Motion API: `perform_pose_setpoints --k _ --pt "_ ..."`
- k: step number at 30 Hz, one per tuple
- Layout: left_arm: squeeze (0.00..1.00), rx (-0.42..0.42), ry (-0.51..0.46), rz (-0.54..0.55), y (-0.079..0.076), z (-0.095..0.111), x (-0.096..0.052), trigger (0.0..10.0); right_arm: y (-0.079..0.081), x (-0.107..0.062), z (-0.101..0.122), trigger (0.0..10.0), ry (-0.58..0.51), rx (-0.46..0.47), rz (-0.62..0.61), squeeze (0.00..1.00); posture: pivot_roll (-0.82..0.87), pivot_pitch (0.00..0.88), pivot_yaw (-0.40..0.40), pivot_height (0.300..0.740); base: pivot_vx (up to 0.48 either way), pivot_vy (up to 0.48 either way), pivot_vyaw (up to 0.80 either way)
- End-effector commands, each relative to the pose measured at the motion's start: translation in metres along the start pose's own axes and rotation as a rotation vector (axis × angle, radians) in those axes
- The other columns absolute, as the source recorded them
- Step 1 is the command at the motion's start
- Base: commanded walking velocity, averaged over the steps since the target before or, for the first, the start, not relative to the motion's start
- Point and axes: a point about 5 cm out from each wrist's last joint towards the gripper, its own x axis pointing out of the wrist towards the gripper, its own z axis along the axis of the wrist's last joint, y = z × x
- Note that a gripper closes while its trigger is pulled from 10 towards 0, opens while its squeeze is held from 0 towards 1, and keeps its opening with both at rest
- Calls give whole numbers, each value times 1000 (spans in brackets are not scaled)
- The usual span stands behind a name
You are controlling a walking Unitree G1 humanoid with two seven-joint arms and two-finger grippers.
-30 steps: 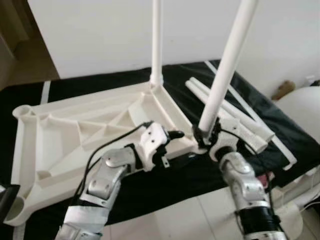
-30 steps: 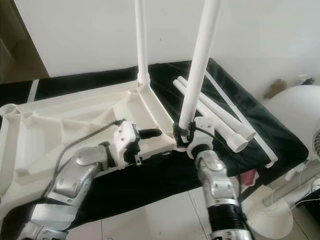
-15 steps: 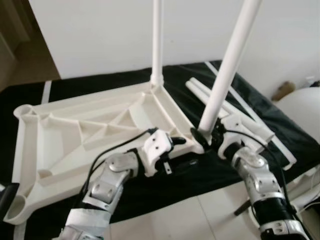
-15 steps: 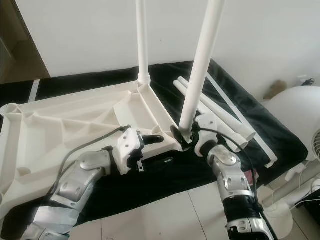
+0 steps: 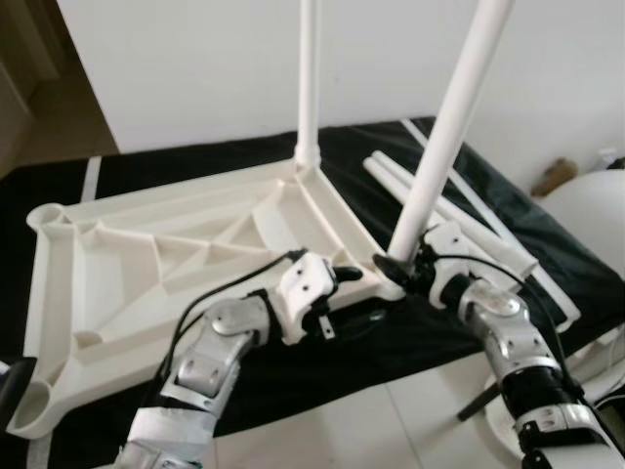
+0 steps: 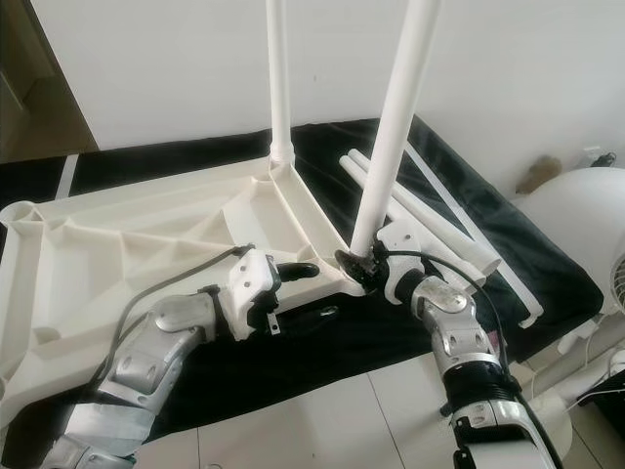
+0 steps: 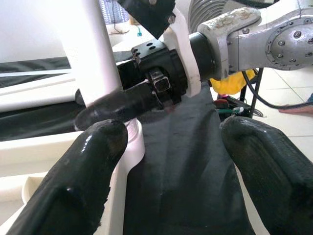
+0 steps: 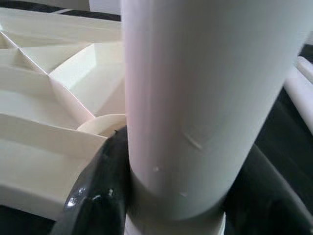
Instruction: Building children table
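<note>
Your white plastic tabletop (image 5: 176, 264) lies upside down on the black cloth (image 5: 293, 376), ribs up, so the corner sockets face you. One white tubular leg (image 5: 309, 78) already stands in the far corner. The second white leg (image 6: 393, 127) leans in the near corner socket, clamped low by your right gripper (image 6: 363, 266), probably to seat it. Your left gripper (image 6: 303, 293) straddles the tabletop's near edge, fingers (image 7: 93, 166) apart, bracing it. Spare white tubes (image 5: 459, 230) lie beside.
</note>
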Motion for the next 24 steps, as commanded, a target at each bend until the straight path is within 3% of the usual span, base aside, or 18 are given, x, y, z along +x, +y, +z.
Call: perform_pose_setpoints --k 1,6,7,9,10,13,20,24 --pt "0 2 8 79 3 0 -1 10000 0 -1 -3 0 24 -37 11 0 -42 28 -10 740 0 0 0" --pt "0 -1 5 77 2 1 -1 10000 0 -5 -9 0 33 -15 -4 0 -48 30 -7 740 0 0 0" --pt "0 -1 5 75 2 1 -1 10000 0 -6 -10 3843 33 -6 -18 0 -48 30 -8 740 0 0 0" --pt "0 -1 5 74 2 1 -1 10000 0 -6 -11 3843 31 -1 -26 0 -49 31 -8 740 0 0 0" --pt "0 -2 4 73 2 1 0 10000 2 -6 -12 10000 29 15 -41 0 -55 33 -6 740 0 0 0" --pt "0 -4 3 72 2 1 0 10000 6 -7 -13 10000 25 41 -79 0 -59 33 -8 740 0 0 0" --pt "0 -12 -3 61 -1 1 3 10000 12 -5 -16 10000 39 120 -298 0 -71 30 -9 740 0 0 0" --pt "0 -8 -3 55 0 1 4 10000 19 -9 -24 10000 70 177 -538 0 -74 23 -6 740 0 0 0"
